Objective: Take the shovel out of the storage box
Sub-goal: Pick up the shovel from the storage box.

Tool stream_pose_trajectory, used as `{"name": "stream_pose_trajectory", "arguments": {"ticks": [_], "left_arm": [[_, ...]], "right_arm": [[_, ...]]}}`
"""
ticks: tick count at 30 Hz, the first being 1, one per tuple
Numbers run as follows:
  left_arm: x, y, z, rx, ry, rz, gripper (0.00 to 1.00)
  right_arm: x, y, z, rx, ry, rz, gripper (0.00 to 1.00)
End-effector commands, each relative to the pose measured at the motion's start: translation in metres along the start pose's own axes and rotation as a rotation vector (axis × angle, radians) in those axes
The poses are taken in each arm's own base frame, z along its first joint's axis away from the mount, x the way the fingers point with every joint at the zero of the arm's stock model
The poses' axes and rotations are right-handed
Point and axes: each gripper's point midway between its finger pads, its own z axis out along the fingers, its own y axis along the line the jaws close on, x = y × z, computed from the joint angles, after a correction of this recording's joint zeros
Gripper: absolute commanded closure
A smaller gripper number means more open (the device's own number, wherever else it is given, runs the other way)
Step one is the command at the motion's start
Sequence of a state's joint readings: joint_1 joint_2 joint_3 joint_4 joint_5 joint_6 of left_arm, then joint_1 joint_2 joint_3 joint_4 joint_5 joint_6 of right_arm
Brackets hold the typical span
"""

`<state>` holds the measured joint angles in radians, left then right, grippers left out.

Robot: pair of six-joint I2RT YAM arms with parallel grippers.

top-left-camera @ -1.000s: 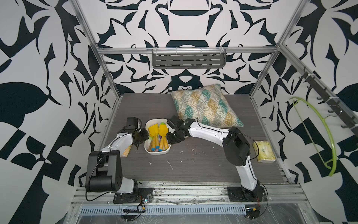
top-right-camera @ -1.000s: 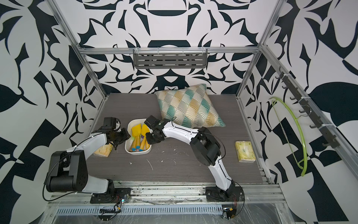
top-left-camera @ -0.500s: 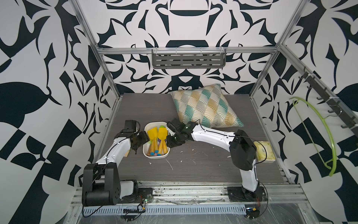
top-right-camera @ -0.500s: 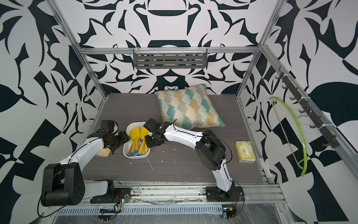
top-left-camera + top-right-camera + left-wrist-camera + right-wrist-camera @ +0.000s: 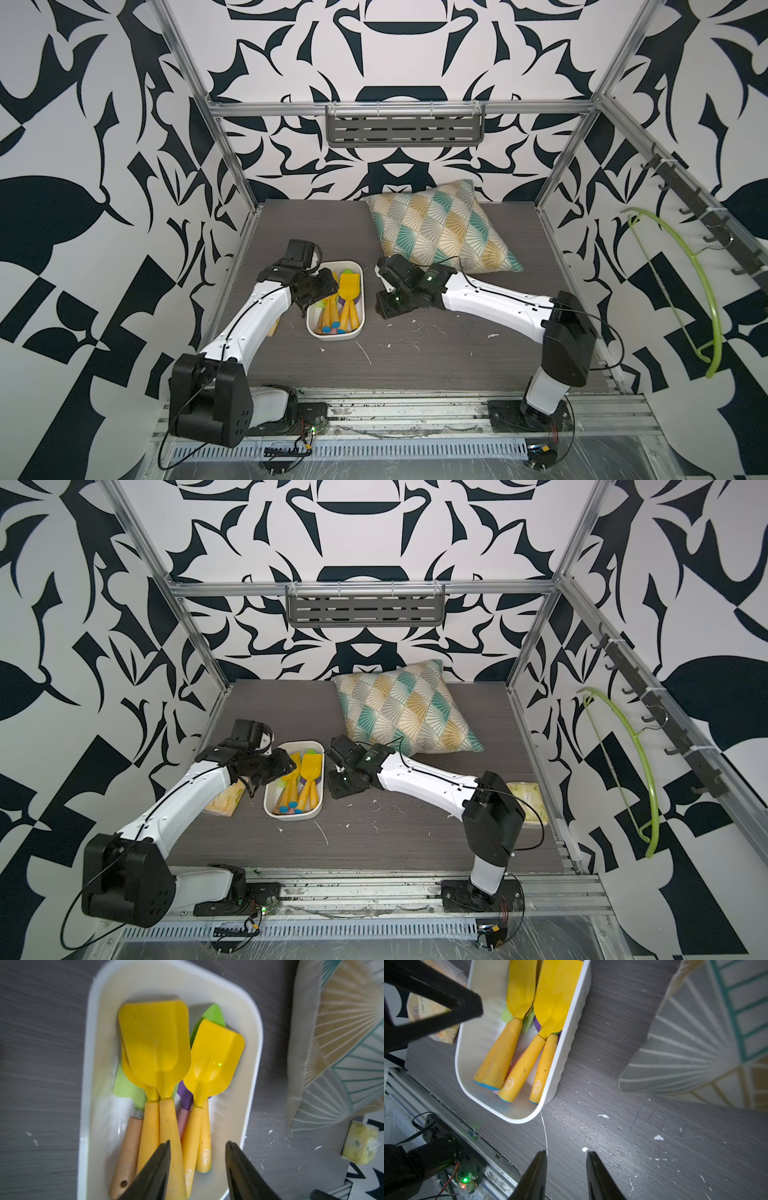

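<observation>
The left arm (image 5: 257,307) is slanting forward and inward from its base, its wrist bending so that the left tool (image 5: 197,1142) is pointing steeply downward, its two dark fingers (image 5: 158,1167) standing clearly apart. The right arm (image 5: 494,301) is rising from its base at the shoulder link, its white forearm stretching low and inward; the right tool (image 5: 566,1152) is pointing downward, jaws parted by a narrow gap. The two tools are sitting near each other, not touching

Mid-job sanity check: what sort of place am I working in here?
Probably a robot test cell, not a home: an aluminium frame boxes in the table, black-and-white patterned panels form the walls, and the left arm and right arm stand on a metal rail.
</observation>
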<state>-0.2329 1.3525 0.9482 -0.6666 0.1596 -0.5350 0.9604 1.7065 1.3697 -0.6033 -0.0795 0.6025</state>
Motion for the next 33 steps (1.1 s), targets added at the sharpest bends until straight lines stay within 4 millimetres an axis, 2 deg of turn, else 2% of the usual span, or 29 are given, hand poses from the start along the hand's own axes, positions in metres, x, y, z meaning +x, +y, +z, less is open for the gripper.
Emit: {"name": "stream_pose_trajectory", "arguments": {"ticks": [1,4,10,15,22,28,33], "left_arm": [[0.019,0.007,0.012,-0.048,0.103,-0.008,0.54],[0.023,0.010,0.022,-0.083,0.128,0.007,0.60],[0.028,0.025,0.034,-0.152,0.151,0.026,0.61],[0.017,0.028,0.036,-0.191,0.131,0.045,0.65],[0.023,0.038,0.047,-0.226,0.172,0.061,0.65],[0.018,0.035,0.049,-0.224,0.168,0.062,0.68],[0.024,0.038,0.056,-0.228,0.194,0.047,0.66]], "right_arm": [[0.007,-0.008,-0.002,0.031,-0.008,-0.004,0.63],[0.011,-0.011,-0.001,0.033,-0.001,-0.001,0.63],[0.015,-0.012,-0.001,0.022,-0.005,0.001,0.64],[0.017,-0.014,0.002,0.026,0.000,-0.001,0.64],[0.019,-0.014,0.005,0.023,0.007,-0.001,0.64],[0.021,-0.016,0.009,0.026,0.013,-0.003,0.64],[0.022,-0.015,0.013,0.021,0.020,-0.003,0.64]]}}
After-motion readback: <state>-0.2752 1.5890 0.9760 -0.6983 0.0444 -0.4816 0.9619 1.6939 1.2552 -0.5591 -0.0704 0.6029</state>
